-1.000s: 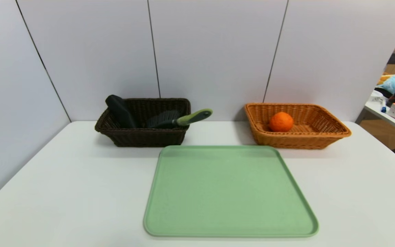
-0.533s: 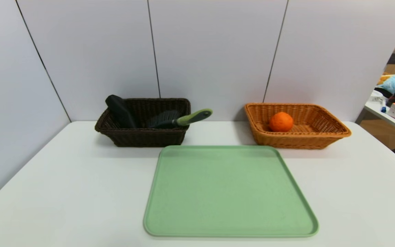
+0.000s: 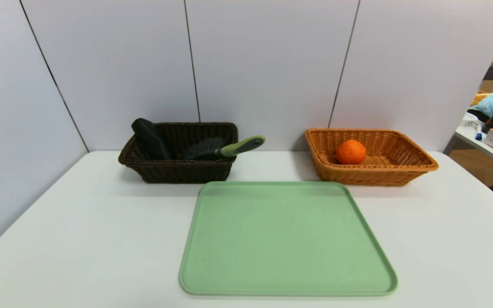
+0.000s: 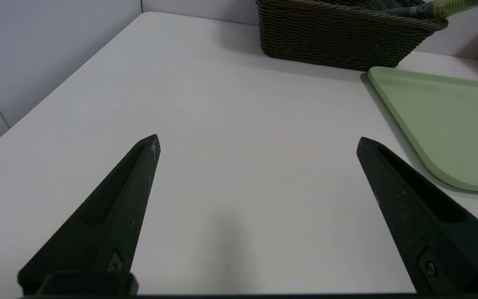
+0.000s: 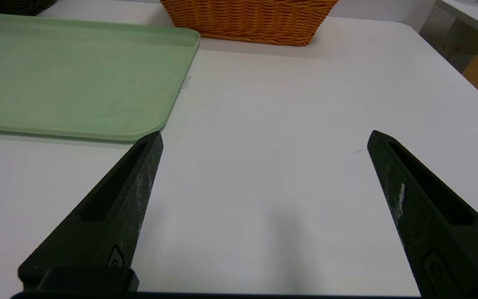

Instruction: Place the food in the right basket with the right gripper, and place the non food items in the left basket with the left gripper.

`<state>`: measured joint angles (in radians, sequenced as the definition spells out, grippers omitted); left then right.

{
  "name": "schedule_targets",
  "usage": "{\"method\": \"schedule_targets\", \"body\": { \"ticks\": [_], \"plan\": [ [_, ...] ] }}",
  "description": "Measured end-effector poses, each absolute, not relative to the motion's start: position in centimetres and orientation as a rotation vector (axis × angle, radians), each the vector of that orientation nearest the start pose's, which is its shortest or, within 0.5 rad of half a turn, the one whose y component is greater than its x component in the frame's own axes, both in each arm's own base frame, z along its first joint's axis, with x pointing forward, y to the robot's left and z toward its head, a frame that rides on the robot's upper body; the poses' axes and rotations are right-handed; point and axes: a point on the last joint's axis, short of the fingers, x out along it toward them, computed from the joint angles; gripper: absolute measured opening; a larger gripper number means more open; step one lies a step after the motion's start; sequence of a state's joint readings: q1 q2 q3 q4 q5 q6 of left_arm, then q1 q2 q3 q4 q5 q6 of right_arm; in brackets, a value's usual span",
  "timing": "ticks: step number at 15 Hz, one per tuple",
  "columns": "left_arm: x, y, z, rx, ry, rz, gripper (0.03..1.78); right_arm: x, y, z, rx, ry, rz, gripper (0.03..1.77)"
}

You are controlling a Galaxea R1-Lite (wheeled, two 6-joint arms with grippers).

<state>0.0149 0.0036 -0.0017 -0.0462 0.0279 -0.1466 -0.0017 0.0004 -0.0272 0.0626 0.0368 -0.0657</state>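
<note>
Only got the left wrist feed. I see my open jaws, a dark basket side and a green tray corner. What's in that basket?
Observer: The dark brown basket holds a brush, its green handle over the rim, and a black case leaning in a corner.
Operator: Orange?
Observer: The orange sits in the tan basket.
Operator: Tray?
Observer: The green tray has nothing on it.
Operator: Right gripper?
Observer: The right gripper is open over bare table, holding nothing.
</note>
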Motion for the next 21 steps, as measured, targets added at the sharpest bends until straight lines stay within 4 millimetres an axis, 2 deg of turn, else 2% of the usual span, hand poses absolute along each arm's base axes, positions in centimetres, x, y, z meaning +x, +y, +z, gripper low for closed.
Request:
{"method": "schedule_targets", "body": {
  "ticks": [6, 21],
  "plan": [
    [-2.26, 0.03, 8.02, -0.243, -0.047, 0.039, 1.69, -2.5, 0.09, 7.62, -0.065, 0.034, 0.036, 1.7],
    [-2.26, 0.04, 8.03, -0.244, -0.048, 0.04, 1.69, -2.49, 0.08, 7.62, -0.078, 0.034, 0.035, 1.7]
  ]
}}
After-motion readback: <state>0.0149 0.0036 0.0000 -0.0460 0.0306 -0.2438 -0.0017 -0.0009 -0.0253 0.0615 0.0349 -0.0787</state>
